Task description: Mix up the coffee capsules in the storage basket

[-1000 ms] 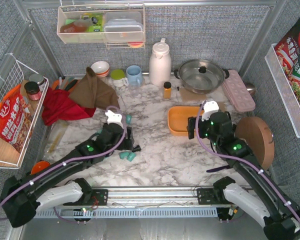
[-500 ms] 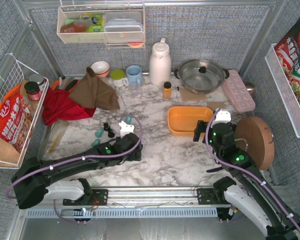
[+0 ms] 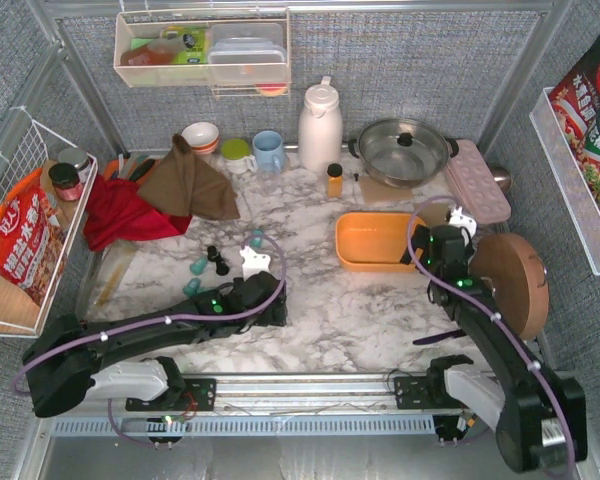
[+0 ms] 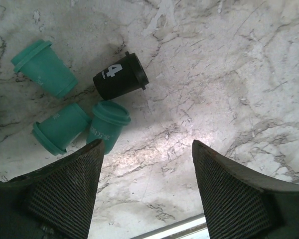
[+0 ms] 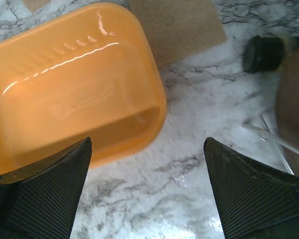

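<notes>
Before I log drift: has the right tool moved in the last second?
Yes. The right tool shifted rightward, off the orange storage basket's right end, toward the round wooden board.

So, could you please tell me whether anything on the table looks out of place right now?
Yes. The coffee capsules lie tipped on their sides, scattered on the marble table near the left gripper, while the storage basket across the table sits empty. For a mixing task, they belong in it.
</notes>
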